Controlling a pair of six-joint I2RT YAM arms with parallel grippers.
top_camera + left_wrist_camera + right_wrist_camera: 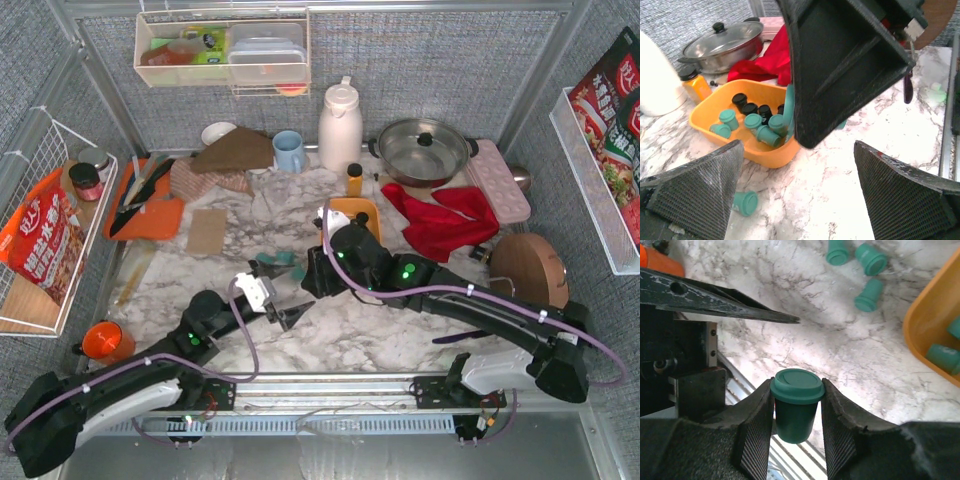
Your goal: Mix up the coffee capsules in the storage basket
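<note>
Right end effector (pixel 797 412) is pinching one teal coffee pod (pixel 797 392) upright between its two fingers (pixel 757 432), lid up, held off the marble counter (pixel 840 345). In my right wrist view three more loose teal pods (pixel 869 294) lie on their sides on the counter at about 1 o'clock, and the orange basket (pixel 930 322) cuts in at the 3 o'clock edge with a couple of teal pods inside. Left end effector (pixel 798 167) is spread wide with nothing between the fingers. In my left wrist view the basket (pixel 765 152) sits at 10 o'clock on the counter, holding a mix of teal pods (pixel 752 121) and black pods (pixel 740 98), some partly hidden behind the right arm (pixel 840 65), which fills the top middle. One loose teal pod (pixel 745 202) lies on the counter at 7 o'clock, just outside the basket. Beyond the basket: lidded pot (pixel 725 42), red cloth (pixel 765 62), small orange bottle (pixel 695 85).
</note>
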